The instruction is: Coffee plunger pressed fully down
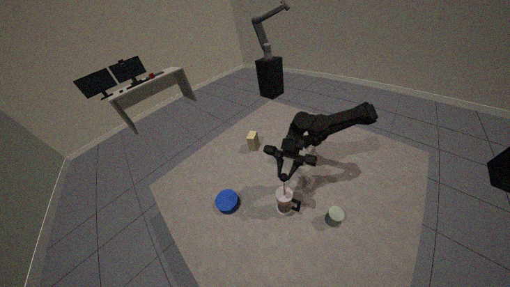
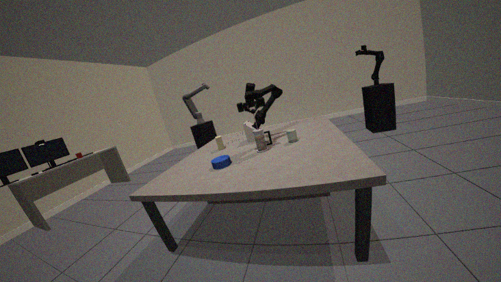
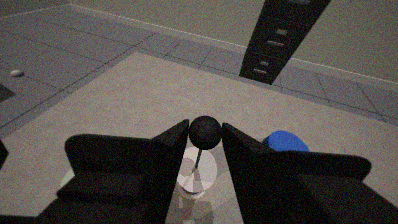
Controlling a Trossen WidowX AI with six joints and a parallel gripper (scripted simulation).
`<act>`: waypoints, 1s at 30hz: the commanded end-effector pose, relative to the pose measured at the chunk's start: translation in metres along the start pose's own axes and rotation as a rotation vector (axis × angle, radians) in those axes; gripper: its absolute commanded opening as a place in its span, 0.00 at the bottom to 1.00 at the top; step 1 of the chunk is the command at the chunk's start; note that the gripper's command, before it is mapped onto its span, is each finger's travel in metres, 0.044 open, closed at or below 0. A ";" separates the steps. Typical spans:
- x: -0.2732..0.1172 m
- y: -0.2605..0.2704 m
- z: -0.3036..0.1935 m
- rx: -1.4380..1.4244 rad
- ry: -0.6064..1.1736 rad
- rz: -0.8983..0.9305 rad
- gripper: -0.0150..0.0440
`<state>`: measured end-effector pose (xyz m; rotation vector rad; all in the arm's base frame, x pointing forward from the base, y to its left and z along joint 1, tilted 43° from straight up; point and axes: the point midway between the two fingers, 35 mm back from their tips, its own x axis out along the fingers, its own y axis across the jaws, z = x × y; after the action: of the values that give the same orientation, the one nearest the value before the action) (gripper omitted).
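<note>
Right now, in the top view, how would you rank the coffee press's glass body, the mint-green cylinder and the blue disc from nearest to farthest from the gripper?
1. Coffee press's glass body: just below the gripper.
2. Blue disc and mint-green cylinder: too close to call, on opposite sides of the press.
</note>
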<state>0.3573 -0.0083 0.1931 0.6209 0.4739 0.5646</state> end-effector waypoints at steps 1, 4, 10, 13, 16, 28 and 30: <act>0.000 0.000 0.000 0.003 -0.001 -0.001 0.47; 0.000 0.000 0.000 0.003 -0.001 -0.001 0.47; 0.005 -0.002 -0.005 0.002 0.000 -0.002 0.47; 0.008 -0.002 -0.009 0.002 0.001 -0.003 0.47; 0.011 -0.003 -0.013 0.002 0.002 -0.003 0.47; 0.023 -0.005 -0.028 0.001 0.004 -0.005 0.47; 0.025 -0.005 -0.031 0.001 0.004 -0.005 0.47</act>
<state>0.3640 0.0058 0.1794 0.6014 0.4361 0.5543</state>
